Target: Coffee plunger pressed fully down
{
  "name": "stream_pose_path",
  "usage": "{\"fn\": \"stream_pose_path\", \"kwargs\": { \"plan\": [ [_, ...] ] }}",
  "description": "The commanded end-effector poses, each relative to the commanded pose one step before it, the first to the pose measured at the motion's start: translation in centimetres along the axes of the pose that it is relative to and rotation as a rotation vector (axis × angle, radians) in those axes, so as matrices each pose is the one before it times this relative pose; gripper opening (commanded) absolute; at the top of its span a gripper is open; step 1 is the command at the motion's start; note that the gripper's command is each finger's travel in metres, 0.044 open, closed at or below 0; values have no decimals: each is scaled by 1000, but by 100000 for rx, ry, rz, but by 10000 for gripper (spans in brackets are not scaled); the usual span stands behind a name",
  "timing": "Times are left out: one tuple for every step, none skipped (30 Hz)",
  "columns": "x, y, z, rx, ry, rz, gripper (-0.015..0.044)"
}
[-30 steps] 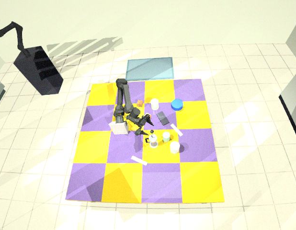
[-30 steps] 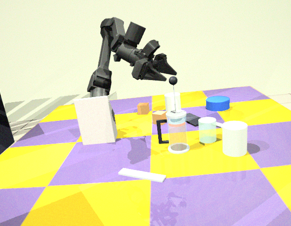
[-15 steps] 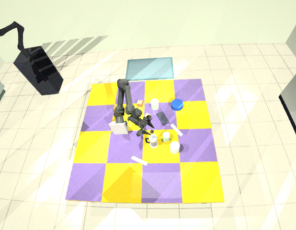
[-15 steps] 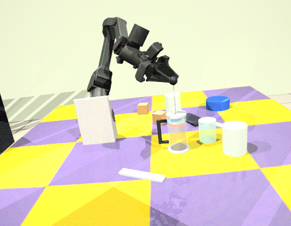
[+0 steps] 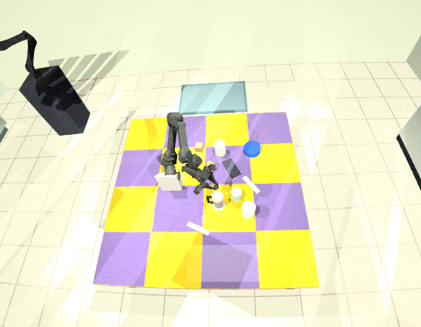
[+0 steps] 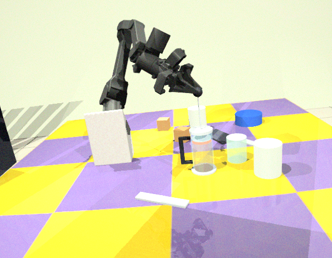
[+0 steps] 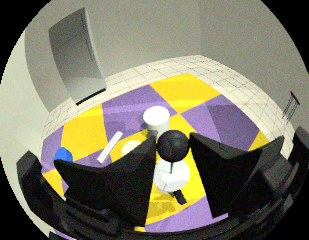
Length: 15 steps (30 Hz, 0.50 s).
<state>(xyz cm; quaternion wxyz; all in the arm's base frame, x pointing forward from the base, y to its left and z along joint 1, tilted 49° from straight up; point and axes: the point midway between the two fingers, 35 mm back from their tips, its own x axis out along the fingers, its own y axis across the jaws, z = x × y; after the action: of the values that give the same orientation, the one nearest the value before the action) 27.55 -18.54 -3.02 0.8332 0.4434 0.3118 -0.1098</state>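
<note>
On the yellow-and-purple checkered tabletop (image 5: 175, 260) (image 6: 113, 233), the clear cylindrical coffee press with white lid and black handle (image 5: 218, 200) (image 6: 202, 151) (image 7: 172, 176) stands upright. Above the press, the black two-fingered gripper (image 5: 215, 184) (image 6: 199, 92) (image 7: 172, 139), partly open, pinches the round black plunger knob (image 6: 198, 92) (image 7: 173, 146), its thin rod standing tall. Beyond the press from the exterior view is a white cylinder (image 5: 219, 148) (image 6: 196, 115); near the press, a pale green translucent cylinder (image 5: 236, 194) (image 6: 236, 148).

A blue disc (image 5: 252, 148) (image 6: 248, 118) (image 7: 63, 154), two orange blocks, a dark slab (image 5: 231, 167) (image 6: 221, 136) and a pale upright box (image 5: 169, 182) (image 6: 109, 137) stand or lie apart.
</note>
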Motion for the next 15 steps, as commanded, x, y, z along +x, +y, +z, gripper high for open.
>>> {"fn": "stream_pose_path", "kwargs": {
  "plan": [
    [134,-37,-123,327,246,116,117],
    [58,-9,-59,-4,11,-10,117],
    [76,-11,-78,-5,15,-13,117],
    [94,-14,-96,-6,18,-16,117],
    [108,-15,-112,-7,20,-19,117],
    [115,-15,-121,-7,21,-19,117],
    [115,-14,-122,-7,20,-19,117],
    [114,-13,-122,-6,20,-19,117],
    [114,-12,-122,-6,19,-18,117],
    [115,-12,-124,-6,19,-18,117],
    [114,-11,-124,-5,18,-17,117],
    [114,-10,-124,-5,17,-17,117],
    [113,-9,-124,-4,17,-16,117],
    [112,-9,-124,-4,16,-16,117],
    [114,-8,-126,-3,15,-15,117]
  ]
}}
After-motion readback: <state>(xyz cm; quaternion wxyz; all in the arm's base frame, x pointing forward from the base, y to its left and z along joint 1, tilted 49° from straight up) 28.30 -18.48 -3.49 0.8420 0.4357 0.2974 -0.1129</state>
